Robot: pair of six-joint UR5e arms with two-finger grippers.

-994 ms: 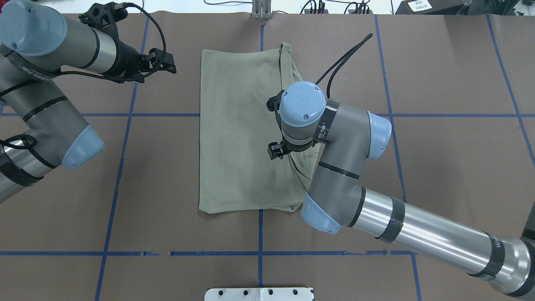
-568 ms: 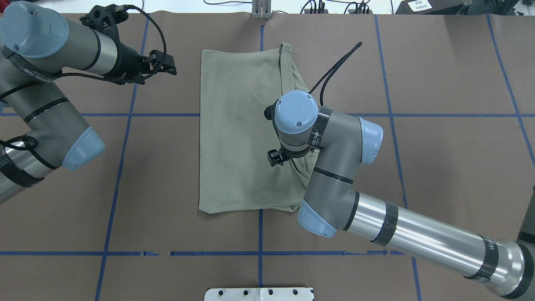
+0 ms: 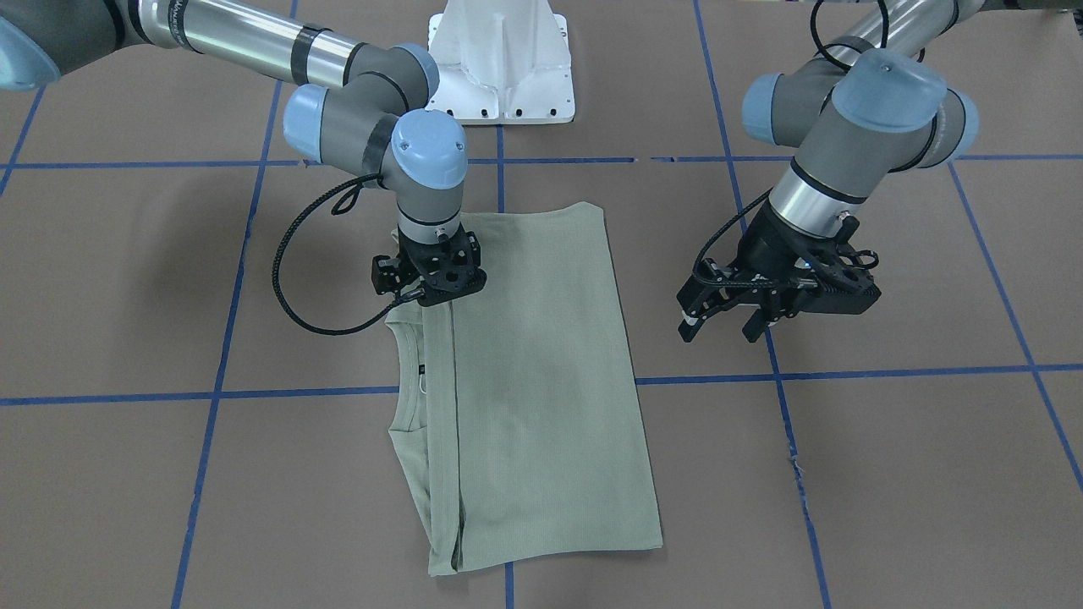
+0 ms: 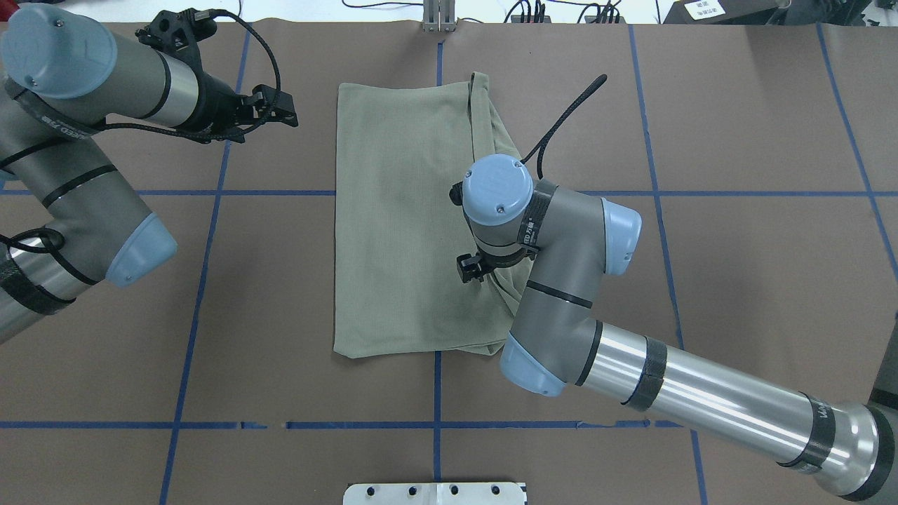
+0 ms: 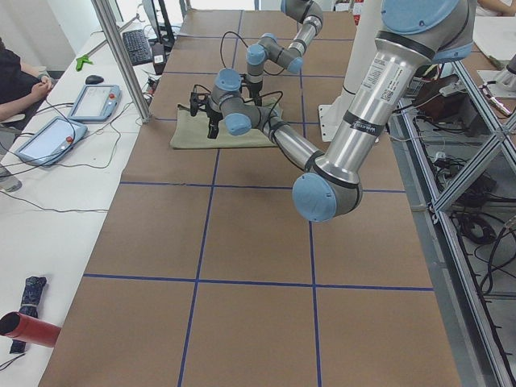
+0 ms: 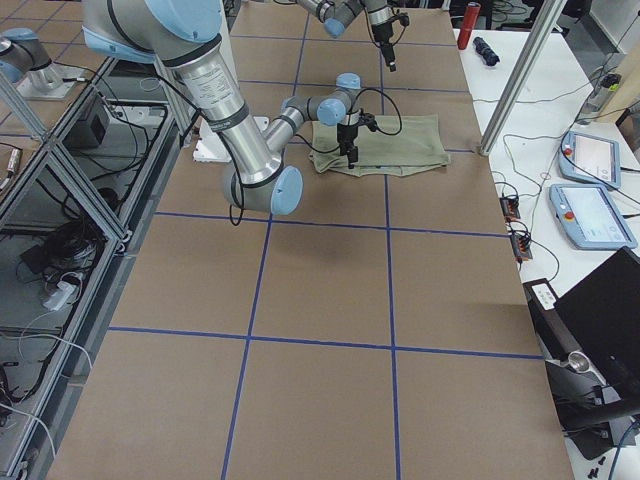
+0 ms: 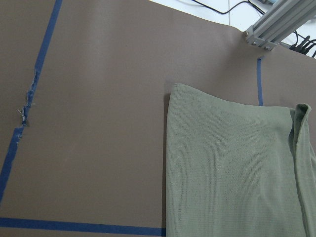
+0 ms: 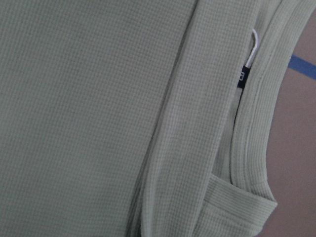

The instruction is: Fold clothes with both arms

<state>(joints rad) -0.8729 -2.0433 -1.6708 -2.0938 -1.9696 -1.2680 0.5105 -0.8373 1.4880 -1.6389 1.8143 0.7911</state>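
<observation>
Where the shirt lies: the sage-green shirt (image 3: 541,381), folded into a long narrow rectangle, rests flat on the brown worktop (image 3: 888,465), directly under the right end effector and off to one side of the left one.
Right end effector: the right end effector (image 3: 438,289) points straight down over the shirt's long edge on the collar side, toward the end nearer the robot's base. Its fingers are spread wide. It seems to sit very near the cloth, perhaps touching it.
Left end effector: the left end effector (image 3: 717,331) has its fingers spread wide and holds nothing. It hovers over bare worktop, apart from the shirt's other long edge.
Collar: the ribbed collar (image 3: 401,364) curves along the folded edge just past the right end effector, on the side away from the base.
Neck label: a small black label (image 8: 240,77) sits inside the collar, with a white string (image 8: 254,44) looped above it.
Folded layer: a narrow doubled strip (image 3: 442,474) runs the shirt's length below the right end effector.
Tape: blue tape lines (image 3: 846,372) form a grid on the worktop, and one of them passes under the shirt.
Pedestal: the white base pedestal (image 3: 503,59) stands behind the right end effector.
</observation>
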